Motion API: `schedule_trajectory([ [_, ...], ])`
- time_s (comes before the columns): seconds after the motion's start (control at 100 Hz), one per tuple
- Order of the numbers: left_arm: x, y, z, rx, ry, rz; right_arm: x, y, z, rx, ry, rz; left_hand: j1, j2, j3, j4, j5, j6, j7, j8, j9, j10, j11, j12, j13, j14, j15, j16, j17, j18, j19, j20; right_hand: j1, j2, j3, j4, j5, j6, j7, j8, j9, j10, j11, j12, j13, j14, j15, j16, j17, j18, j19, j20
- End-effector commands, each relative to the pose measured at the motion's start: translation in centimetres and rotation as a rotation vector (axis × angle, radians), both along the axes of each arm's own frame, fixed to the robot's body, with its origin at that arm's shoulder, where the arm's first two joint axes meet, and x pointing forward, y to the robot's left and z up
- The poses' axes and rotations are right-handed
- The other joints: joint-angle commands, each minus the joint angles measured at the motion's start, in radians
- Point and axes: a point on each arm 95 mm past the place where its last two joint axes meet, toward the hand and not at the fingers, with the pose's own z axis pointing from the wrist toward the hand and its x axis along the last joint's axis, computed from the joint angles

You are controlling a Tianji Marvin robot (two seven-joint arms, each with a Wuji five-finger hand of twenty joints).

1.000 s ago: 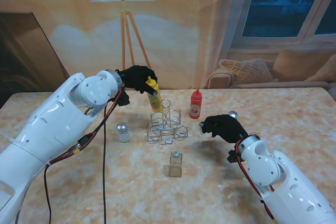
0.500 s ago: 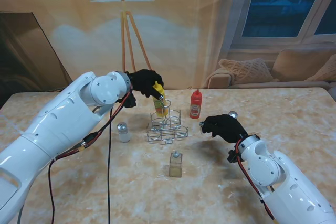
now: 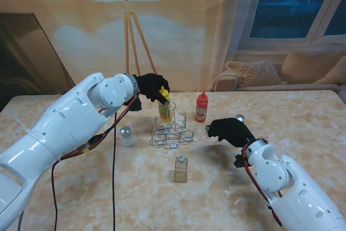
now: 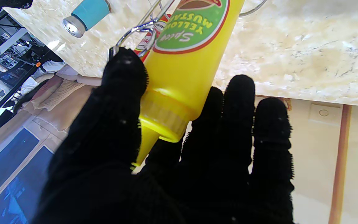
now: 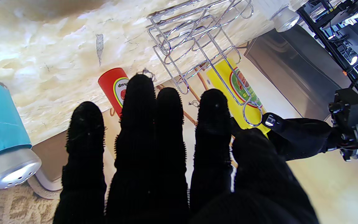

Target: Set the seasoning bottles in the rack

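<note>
Standing nearest to me, a clear shaker point(image 3: 180, 169) is waiting on the marble table point(image 3: 81, 187). Farther off, the right hand point(image 3: 231, 131) is hovering loosely curled and holding nothing, right of the wire rack point(image 3: 172, 130). At the rack's far side, the left hand point(image 3: 151, 86) is pinching the mustard bottle point(image 3: 164, 107) by its cap, its base sitting low among the rack's wires. The ketchup bottle point(image 3: 201, 107) is standing farther right.

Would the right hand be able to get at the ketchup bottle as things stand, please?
Probably yes. The right hand holds nothing, and the ketchup bottle stands upright just beyond it to its left, with bare table between them. The rack sits off to the left.
</note>
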Motion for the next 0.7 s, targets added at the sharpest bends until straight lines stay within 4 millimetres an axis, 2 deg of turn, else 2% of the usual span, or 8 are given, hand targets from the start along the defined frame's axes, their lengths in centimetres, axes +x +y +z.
schedule_trajectory([
  [0.0,0.0,-0.3,-0.5,0.008,0.017,-0.003,-0.3,0.3,-0.4,0.0,0.02,0.009,0.149,0.095,0.192,0.066,0.116,-0.133,0.22,0.033,0.072,-0.079,0.088,0.047,0.005,-0.019,0.001,0.009,-0.009,-0.003,0.004,0.005,0.016,0.007,-0.005,-0.013,0.014,0.002,0.011,0.007,0.034,-0.002,0.017,0.035,0.015,-0.008,0.018,0.025,-0.005,0.008,0.018,0.001],
  [0.69,0.3,-0.1,-2.0,0.054,0.039,-0.007,-0.4,0.3,-0.4,-0.001,0.016,0.009,0.144,0.093,0.197,0.064,0.113,-0.135,0.22,0.03,0.067,-0.08,0.085,0.044,0.0,-0.018,-0.002,0.007,-0.014,-0.002,0.003,0.002,0.017,0.005,-0.003,-0.013,0.014,0.001,0.011,0.007,0.036,-0.005,0.018,0.035,0.015,-0.008,0.018,0.025,-0.005,0.008,0.018,0.0],
])
